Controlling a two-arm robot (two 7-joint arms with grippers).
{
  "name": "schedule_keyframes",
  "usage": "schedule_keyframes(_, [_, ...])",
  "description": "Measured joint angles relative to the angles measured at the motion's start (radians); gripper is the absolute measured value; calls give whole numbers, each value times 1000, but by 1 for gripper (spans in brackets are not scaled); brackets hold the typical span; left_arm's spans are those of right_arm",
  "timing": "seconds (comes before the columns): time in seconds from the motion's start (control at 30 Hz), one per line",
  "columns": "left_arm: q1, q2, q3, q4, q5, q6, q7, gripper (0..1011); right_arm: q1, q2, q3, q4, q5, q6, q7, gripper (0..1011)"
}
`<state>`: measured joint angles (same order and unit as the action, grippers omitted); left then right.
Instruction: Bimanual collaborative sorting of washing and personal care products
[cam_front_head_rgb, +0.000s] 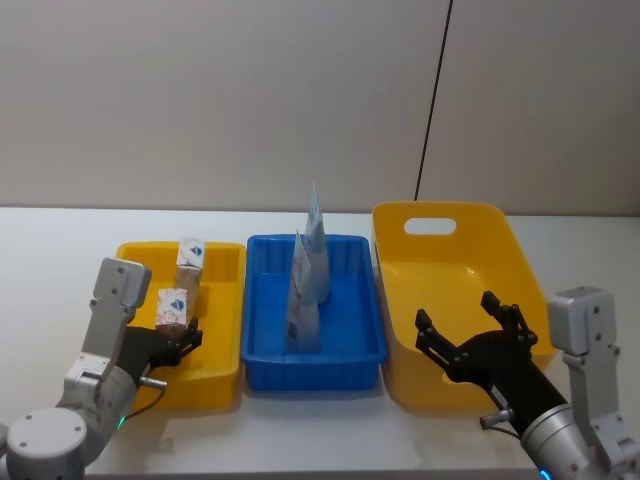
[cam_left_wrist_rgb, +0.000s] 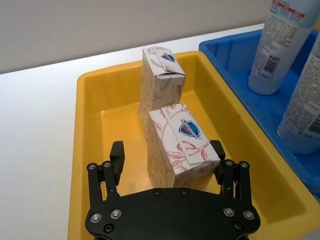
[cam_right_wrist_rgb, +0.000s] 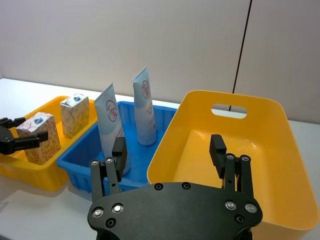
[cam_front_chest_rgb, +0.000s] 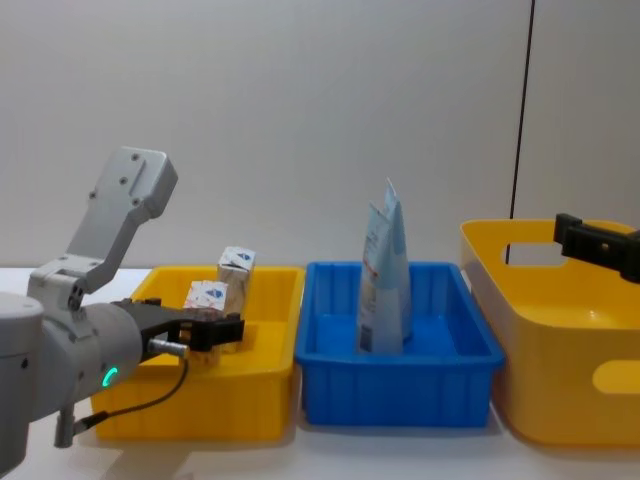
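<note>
Two white boxy packs with floral print stand upright in the small yellow bin (cam_front_head_rgb: 222, 372): a near one (cam_front_head_rgb: 173, 308) (cam_left_wrist_rgb: 182, 145) and a far one (cam_front_head_rgb: 189, 262) (cam_left_wrist_rgb: 160, 75). My left gripper (cam_front_head_rgb: 188, 338) (cam_left_wrist_rgb: 168, 155) is open, low in that bin, its fingers on either side of the near pack, with a gap showing at one finger. Two pale-blue squeeze tubes (cam_front_head_rgb: 315, 245) (cam_front_head_rgb: 303, 300) stand cap down in the blue bin (cam_front_head_rgb: 310, 372). My right gripper (cam_front_head_rgb: 470, 325) (cam_right_wrist_rgb: 168, 152) hangs open with nothing in it over the front of the large yellow bin (cam_front_head_rgb: 450, 270).
The three bins sit side by side on a white table (cam_front_head_rgb: 50, 260), with the blue one in the middle. The large yellow bin has a handle slot (cam_front_head_rgb: 430, 226) in its far wall and nothing inside. A black seam (cam_front_head_rgb: 432, 100) runs down the wall behind.
</note>
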<state>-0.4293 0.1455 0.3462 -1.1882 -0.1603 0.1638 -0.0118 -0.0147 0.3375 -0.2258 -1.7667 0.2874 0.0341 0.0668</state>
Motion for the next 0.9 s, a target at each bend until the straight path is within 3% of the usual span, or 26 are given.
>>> schedule_keyframes(0.23, [-36,-15,-4,64,5,-27,-8,945,0,0,0,0,0,0,0,1000])
schedule_keyframes(0.37, [-55,-23,-6,96,9,-41,-14,847,0,0,0,0,0,0,0,1000])
schedule_keyframes(0.4, [-58,-24,-6,100,10,-42,-15,782,0,0,0,0,0,0,0,1000])
schedule_keyframes(0.57, [-69,-28,-8,115,15,-47,-19,681,0,0,0,0,0,0,0,1000])
schedule_keyframes(0.7, [-75,-30,-9,117,20,-47,-22,515,0,0,0,0,0,0,0,1000])
schedule_keyframes(0.9, [-77,-31,-9,106,28,-37,-22,393,0,0,0,0,0,0,0,1000])
